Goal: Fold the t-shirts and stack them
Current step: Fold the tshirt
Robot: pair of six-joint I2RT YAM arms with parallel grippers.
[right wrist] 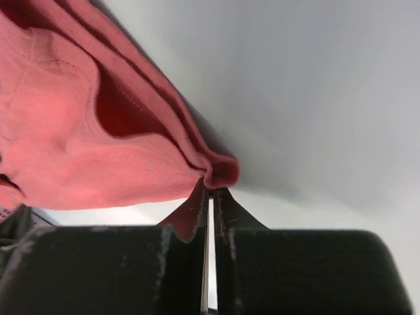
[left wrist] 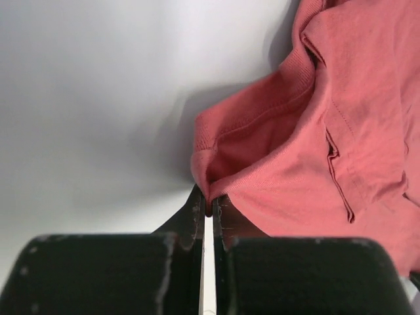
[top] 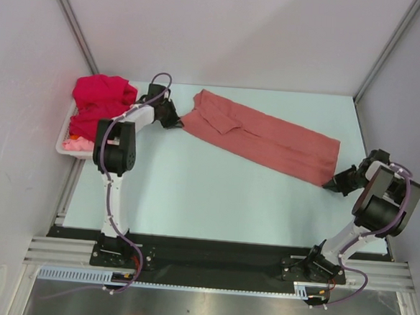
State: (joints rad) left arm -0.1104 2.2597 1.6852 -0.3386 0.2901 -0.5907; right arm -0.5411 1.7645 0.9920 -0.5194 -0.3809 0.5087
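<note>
A dusty salmon-red t-shirt (top: 265, 136) lies folded lengthwise as a long strip across the table, from the back left to the right. My left gripper (top: 178, 119) is shut on its left end, the collar edge (left wrist: 209, 190) pinched between the jaws. At the strip's lower right corner, my right gripper (top: 332, 184) is shut on the hem fold (right wrist: 220, 174). A bright crimson t-shirt (top: 102, 96) is heaped in the white basket (top: 63, 146) at the left. Under it lies a light pink t-shirt (top: 77, 145).
The white basket stands at the table's left edge, just behind the left arm's elbow (top: 115, 147). Grey walls and metal frame posts (top: 387, 51) enclose the table at the back and sides. Pale table surface (top: 214, 194) spreads in front of the strip.
</note>
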